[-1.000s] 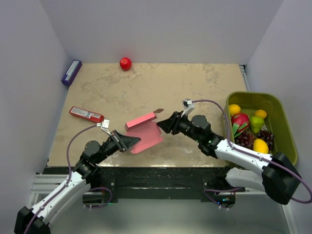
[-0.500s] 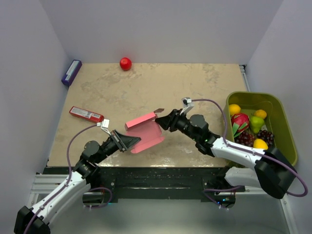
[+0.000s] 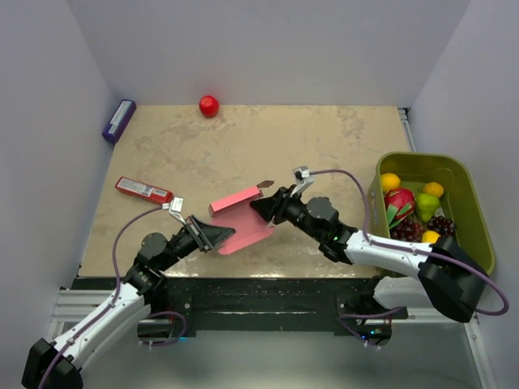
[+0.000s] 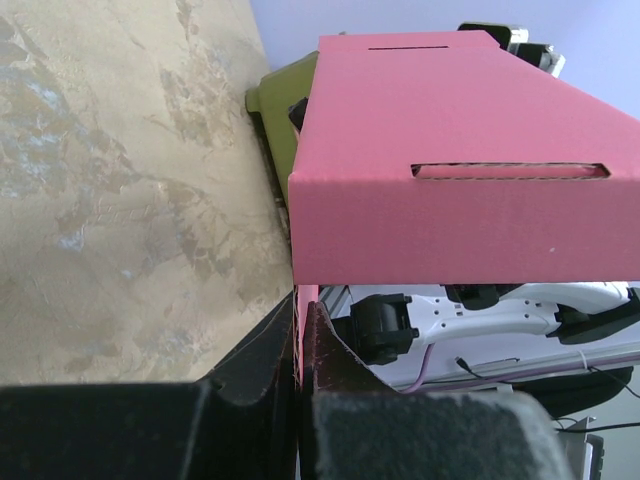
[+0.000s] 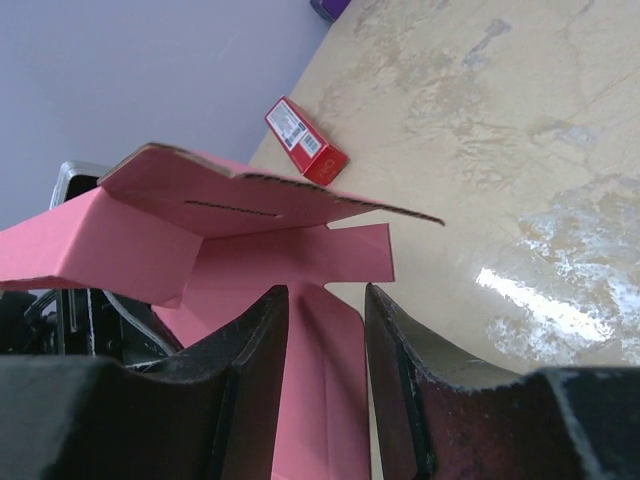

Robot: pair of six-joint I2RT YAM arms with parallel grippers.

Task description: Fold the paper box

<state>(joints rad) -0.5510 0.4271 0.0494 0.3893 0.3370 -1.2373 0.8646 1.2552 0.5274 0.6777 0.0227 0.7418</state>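
Observation:
The pink paper box (image 3: 243, 220) is a partly folded sheet, held tilted above the table's front middle. One slotted panel stands up, with flaps spread below it. My left gripper (image 3: 217, 237) is shut on the box's lower left edge. The left wrist view shows the thin pink card (image 4: 450, 170) pinched between my gripper's (image 4: 300, 302) tips. My right gripper (image 3: 263, 209) is open at the box's right side. In the right wrist view a pink flap (image 5: 335, 350) lies between my gripper's (image 5: 325, 295) spread fingers, under the raised slotted panel (image 5: 240, 205).
A narrow red packet (image 3: 143, 190) lies at the left, also in the right wrist view (image 5: 305, 150). A red ball (image 3: 208, 105) and a purple box (image 3: 118, 120) sit at the back. A green bin (image 3: 478, 212) of fruit stands at the right.
My right gripper has moved left to the box and now straddles its right flap. The left gripper and the box have barely moved.

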